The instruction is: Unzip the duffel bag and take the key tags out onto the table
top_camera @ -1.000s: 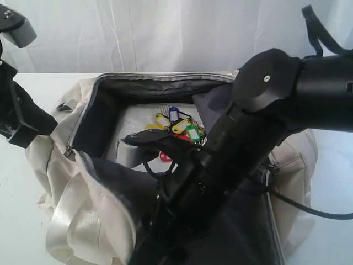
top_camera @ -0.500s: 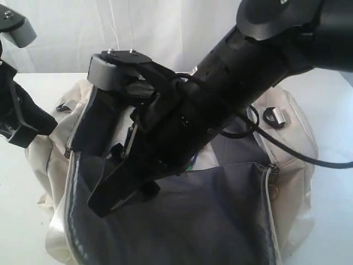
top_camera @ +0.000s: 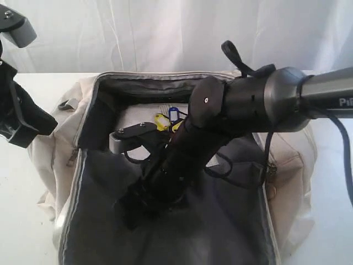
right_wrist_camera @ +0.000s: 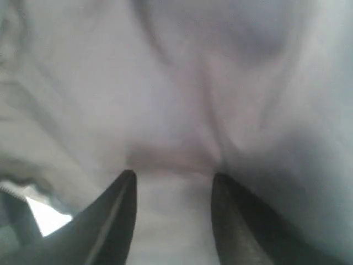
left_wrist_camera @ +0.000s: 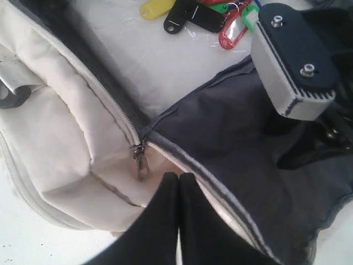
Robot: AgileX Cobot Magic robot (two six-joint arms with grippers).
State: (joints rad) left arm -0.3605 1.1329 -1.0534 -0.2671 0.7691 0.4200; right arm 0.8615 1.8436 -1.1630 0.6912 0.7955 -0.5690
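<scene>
The cream duffel bag (top_camera: pixel 55 160) lies unzipped on the white table (top_camera: pixel 22 221), its dark grey lining flap (top_camera: pixel 220 221) spread across the front. Coloured key tags (top_camera: pixel 165 118) lie inside near the back; in the left wrist view the key tags (left_wrist_camera: pixel 207 16) rest on the bag's pale floor. My right gripper (top_camera: pixel 131 212) points down onto the lining flap, jaws open (right_wrist_camera: pixel 174 178) with blurred grey fabric right ahead of them. My left gripper (left_wrist_camera: pixel 177 178) is shut and empty, just beside the metal zipper pull (left_wrist_camera: pixel 140 158) at the bag's left end.
My right arm (top_camera: pixel 248 105) crosses over the bag opening and hides part of the inside. The left arm (top_camera: pixel 22 116) hangs at the bag's left side. A white curtain (top_camera: pixel 165 33) closes off the back.
My right gripper has swung up with the front lining flap, then come down to lay it out. The flap now lies spread out flatter. The left arm has not moved.
</scene>
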